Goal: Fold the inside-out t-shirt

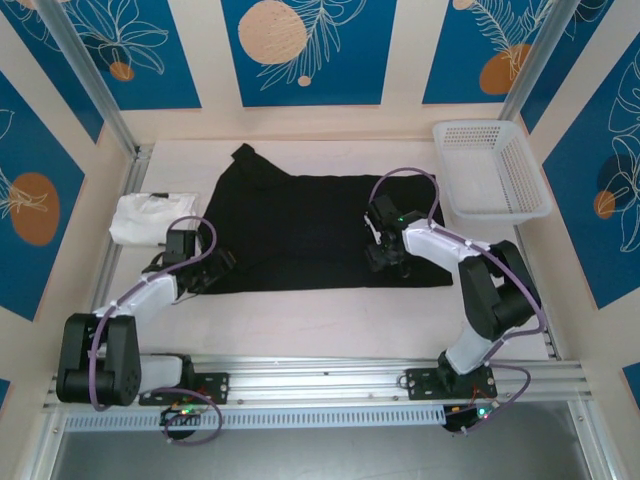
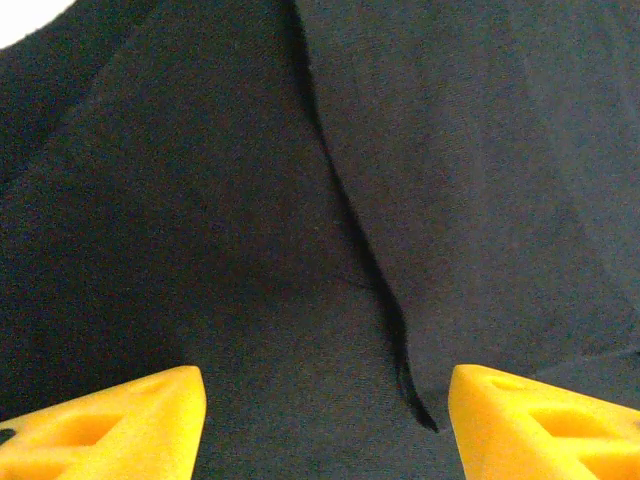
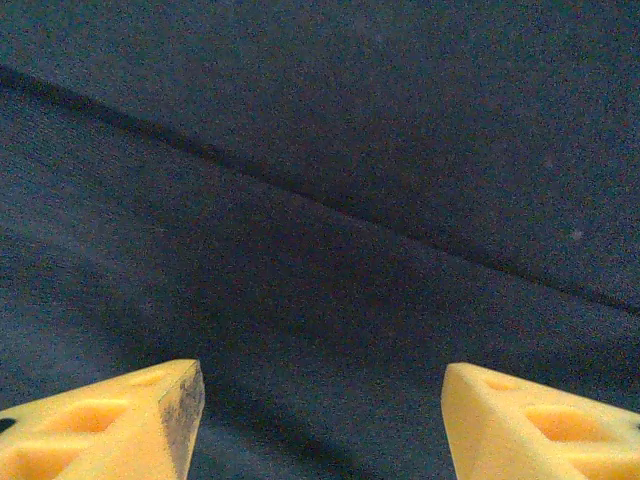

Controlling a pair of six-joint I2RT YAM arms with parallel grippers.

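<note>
We record: black t-shirt [image 1: 300, 225] beneath all fingers; left gripper [image 2: 325, 425], fingers spread, a cloth edge [image 2: 372, 272] between them. Right gripper [image 3: 320, 425], fingers spread above a crease [image 3: 330, 212].

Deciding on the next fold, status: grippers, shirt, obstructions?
Left gripper open, right gripper open, both low over T-shirt. Shirt spread out, not gripped. White garment beside its left edge.

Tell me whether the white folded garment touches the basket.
Apart. The top view shows the white folded garment at left, the basket at right, the black t-shirt between.
</note>
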